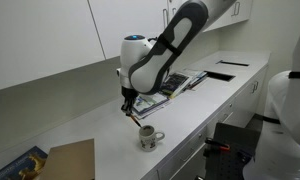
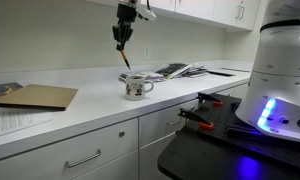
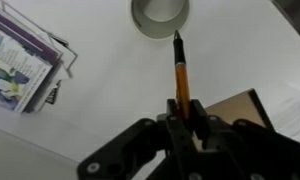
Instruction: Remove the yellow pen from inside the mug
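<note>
the thin yellow pen (image 3: 179, 75) is gripped tight by the gripper's (image 3: 181, 108) dark fingers, held clear above the round whitish mug (image 2: 136, 89).

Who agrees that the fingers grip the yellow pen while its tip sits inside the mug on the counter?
No: the fingers grip the yellow pen, but its tip hangs above the mug on the counter, outside it, as an exterior view shows.
</note>
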`<state>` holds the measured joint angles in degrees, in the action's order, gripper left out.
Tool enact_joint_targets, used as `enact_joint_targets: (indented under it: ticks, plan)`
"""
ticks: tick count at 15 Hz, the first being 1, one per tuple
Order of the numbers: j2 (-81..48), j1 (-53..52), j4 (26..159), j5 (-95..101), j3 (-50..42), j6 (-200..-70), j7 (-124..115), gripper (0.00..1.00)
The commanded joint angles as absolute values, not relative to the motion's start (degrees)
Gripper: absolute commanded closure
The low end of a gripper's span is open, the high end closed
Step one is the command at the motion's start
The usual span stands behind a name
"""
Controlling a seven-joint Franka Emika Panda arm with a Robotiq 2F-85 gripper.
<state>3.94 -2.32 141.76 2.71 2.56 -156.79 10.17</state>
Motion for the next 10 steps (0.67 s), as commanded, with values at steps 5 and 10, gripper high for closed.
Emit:
enact_joint_targets:
  ticks: [5,10]
  plan:
    - [-6.9,-6.0,131.9,-9.6,4.1,-139.7,12.0,0.95]
    - [-21.0,-6.4,121.2,-6.5,4.6,-134.0,7.7,0.95]
